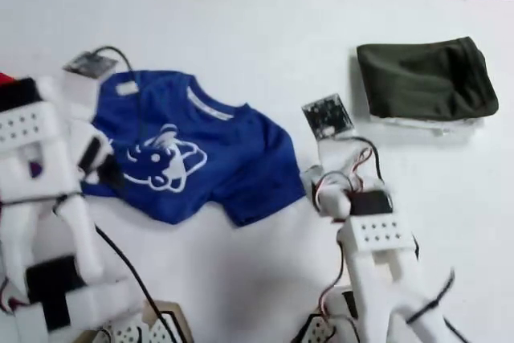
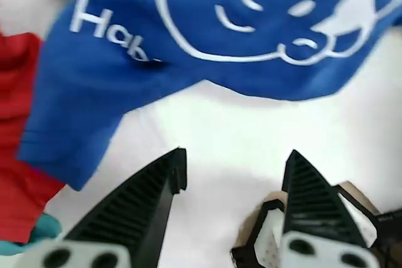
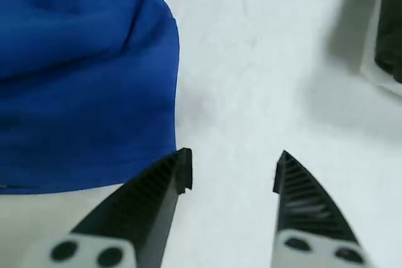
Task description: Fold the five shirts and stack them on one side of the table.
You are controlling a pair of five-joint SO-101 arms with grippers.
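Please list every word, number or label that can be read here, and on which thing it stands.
White lettering on the blue shirt: only the start of a word shows before a fold, so nothing whole reads.
Its neck band, high view: too blurred to read.
On the dark green folded shirt: no print visible.

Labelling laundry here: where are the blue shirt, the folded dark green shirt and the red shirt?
blue shirt (image 1: 241,150): high view, chest beside the print
folded dark green shirt (image 1: 426,78): high view, its middle
red shirt (image 2: 16,123): left wrist view, cloth beside blue sleeve
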